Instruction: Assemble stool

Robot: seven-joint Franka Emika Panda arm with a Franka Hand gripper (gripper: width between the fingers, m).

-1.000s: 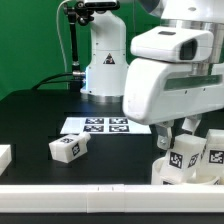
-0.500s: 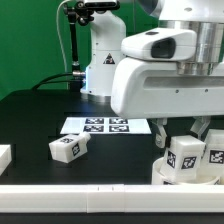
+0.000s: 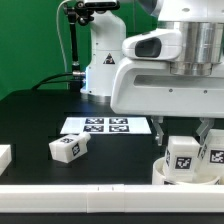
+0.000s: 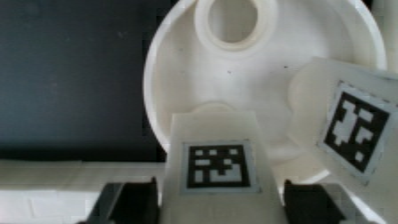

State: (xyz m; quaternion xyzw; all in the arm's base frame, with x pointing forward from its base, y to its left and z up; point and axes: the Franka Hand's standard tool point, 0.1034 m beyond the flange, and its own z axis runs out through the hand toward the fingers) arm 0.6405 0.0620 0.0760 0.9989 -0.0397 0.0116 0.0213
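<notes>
Findings, taken from the exterior view's left to its right.

1. Far left: a white piece lies on the black counter, cut off by the picture's edge. It cannot be identified.
2. Left of centre: one loose stool leg lies on its side on the counter with a square tag facing the camera. It is well apart from the other stool parts.
3. Centre, further back: the marker board lies flat on the counter in front of the arm's white pedestal.
4. Along the near edge: a long white border rail runs across the whole width.
5. Right: the arm's wrist housing hangs over the stool seat, a round white rimmed disc resting on the counter at the near right.
6. The jaws point downward and are clenched on a second leg, with one finger on each side of it. This leg is upright, tag to the camera, directly over the seat. Whether its lower end touches the seat cannot be established.
7. Far right: a third leg stands just beside the gripped one, slightly tilted, also over the seat.

Wrist view confirms this:
- The gripped leg sits between the dark finger pads.
- The seat lies beneath it, and a round recess shows in the seat.
- The neighbouring leg stands close by on the seat.
</notes>
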